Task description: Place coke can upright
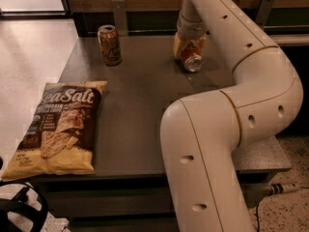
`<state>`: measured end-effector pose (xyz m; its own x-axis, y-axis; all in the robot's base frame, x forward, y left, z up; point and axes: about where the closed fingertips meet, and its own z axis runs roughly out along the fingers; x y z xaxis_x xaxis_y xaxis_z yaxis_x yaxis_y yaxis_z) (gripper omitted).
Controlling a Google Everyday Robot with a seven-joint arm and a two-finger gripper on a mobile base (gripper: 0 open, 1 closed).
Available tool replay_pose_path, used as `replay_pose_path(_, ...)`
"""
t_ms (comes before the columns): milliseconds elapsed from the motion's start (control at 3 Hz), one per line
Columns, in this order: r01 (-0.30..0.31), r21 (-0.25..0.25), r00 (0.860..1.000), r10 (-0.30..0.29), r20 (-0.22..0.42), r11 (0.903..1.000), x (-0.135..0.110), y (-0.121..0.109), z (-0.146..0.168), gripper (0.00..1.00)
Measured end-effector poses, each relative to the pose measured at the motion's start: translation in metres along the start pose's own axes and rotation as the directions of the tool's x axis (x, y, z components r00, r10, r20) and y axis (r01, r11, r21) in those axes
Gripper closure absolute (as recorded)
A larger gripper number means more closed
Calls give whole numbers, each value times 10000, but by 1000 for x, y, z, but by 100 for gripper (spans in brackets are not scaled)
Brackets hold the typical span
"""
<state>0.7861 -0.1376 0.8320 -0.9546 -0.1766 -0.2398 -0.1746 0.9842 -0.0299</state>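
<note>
The coke can (pixel 192 61) is red with a silver end that faces the camera. It lies tilted on the grey table (pixel 145 105) at the far right. My gripper (pixel 189 48) comes down on it from above, at the end of the white arm (pixel 251 71). Its yellowish fingers (pixel 178 45) sit against both sides of the can, shut on it. The can's upper part is hidden between the fingers.
A tan/gold-brown can (pixel 109 44) stands upright at the table's far left. A sea salt chips bag (pixel 58 127) lies flat at the near left edge. A dark wall with a rail runs behind the table. The arm's elbow (pixel 203 144) covers the near right.
</note>
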Motion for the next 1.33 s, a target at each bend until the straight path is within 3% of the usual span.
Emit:
replay_pose_path(333,14,-14,10000,-14,84,10000,-3,1,4,100)
replay_pose_path(667,18,-11,10000,-18,91,10000,-4,1,4,100)
replay_pose_path(1333,21,188,9925,-43,1222,9998,-9,-21,-43,100)
